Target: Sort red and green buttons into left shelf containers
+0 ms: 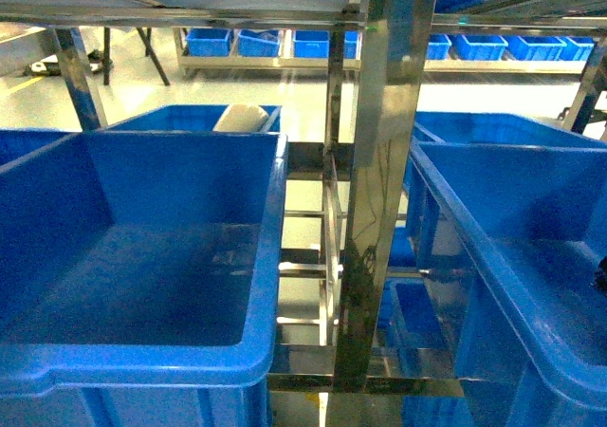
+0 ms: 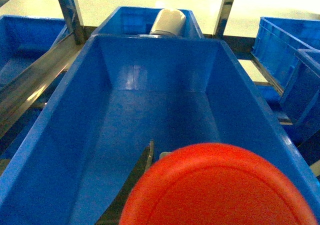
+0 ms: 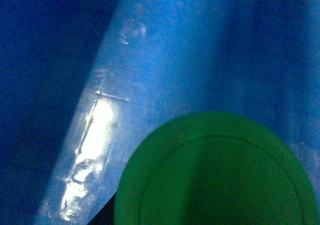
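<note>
While my left gripper holds the red button [image 2: 220, 187] over the left bin [image 1: 142, 375], its cap fills the wrist view above a bare floor. My right gripper carries the green button [image 3: 215, 172] above blue plastic; which bin, I cannot tell. My left gripper's dark finger shows beside the red button. I judge this the drop step: next, lower and release each button.

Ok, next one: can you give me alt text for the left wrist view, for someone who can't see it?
A red button cap fills the bottom of the frame, very close to the camera, over a deep blue bin whose inside looks empty. Behind it sits a second blue bin holding a pale rounded object, with metal shelf posts and more blue bins at either side.
</note>
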{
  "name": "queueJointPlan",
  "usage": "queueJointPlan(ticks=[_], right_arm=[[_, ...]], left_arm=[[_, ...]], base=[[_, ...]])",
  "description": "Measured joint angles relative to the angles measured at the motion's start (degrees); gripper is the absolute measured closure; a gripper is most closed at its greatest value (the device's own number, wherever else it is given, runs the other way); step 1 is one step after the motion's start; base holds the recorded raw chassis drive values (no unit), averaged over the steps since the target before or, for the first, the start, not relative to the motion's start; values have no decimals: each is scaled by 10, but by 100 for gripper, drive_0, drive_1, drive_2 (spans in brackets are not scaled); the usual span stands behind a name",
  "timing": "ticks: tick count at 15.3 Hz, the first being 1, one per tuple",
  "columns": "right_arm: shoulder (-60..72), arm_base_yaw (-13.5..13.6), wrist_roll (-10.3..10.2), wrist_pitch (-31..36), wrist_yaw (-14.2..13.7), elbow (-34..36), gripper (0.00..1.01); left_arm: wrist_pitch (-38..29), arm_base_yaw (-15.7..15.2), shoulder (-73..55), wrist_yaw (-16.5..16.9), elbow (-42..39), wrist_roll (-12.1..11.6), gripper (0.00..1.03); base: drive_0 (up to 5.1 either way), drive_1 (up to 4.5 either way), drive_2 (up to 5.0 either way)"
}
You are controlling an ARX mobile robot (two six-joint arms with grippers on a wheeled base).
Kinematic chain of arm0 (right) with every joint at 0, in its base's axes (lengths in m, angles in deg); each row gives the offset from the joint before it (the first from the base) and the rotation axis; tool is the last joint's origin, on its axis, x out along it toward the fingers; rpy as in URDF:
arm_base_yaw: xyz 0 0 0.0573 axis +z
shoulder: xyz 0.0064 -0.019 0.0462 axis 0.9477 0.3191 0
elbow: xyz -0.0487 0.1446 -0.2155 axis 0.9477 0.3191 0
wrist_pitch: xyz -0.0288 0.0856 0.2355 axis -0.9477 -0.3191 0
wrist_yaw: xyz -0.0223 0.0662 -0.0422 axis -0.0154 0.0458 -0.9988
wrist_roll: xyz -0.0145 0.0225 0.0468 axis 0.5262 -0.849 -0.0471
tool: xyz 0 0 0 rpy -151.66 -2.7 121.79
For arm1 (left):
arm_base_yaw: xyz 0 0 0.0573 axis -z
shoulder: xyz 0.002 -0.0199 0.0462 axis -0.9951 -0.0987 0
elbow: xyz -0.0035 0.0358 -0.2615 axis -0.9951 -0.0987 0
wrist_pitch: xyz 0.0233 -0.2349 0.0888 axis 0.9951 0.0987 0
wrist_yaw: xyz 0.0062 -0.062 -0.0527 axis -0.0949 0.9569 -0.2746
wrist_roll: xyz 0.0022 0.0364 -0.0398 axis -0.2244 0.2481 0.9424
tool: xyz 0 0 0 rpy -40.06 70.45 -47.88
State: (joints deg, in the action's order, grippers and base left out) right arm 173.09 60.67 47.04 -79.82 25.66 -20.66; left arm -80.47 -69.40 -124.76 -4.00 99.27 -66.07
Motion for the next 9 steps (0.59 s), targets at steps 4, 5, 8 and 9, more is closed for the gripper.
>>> queueJointPlan(ticks=[4, 5, 8, 9], right_arm=[[-15, 2, -5, 40, 6, 18, 32], [-30, 2, -6, 70, 8, 42, 19], [-80, 2, -20, 127, 15, 106, 4], [-97, 2, -23, 140, 20, 126, 3]], left_arm=[[0, 0, 0, 0, 0, 0, 77], [0, 0, 0, 0, 0, 0, 77], [0, 0, 0, 0, 0, 0, 77], [0, 0, 0, 0, 0, 0, 77]], base=[[0, 0, 0], [0, 0, 0], [0, 0, 0], [0, 0, 0]])
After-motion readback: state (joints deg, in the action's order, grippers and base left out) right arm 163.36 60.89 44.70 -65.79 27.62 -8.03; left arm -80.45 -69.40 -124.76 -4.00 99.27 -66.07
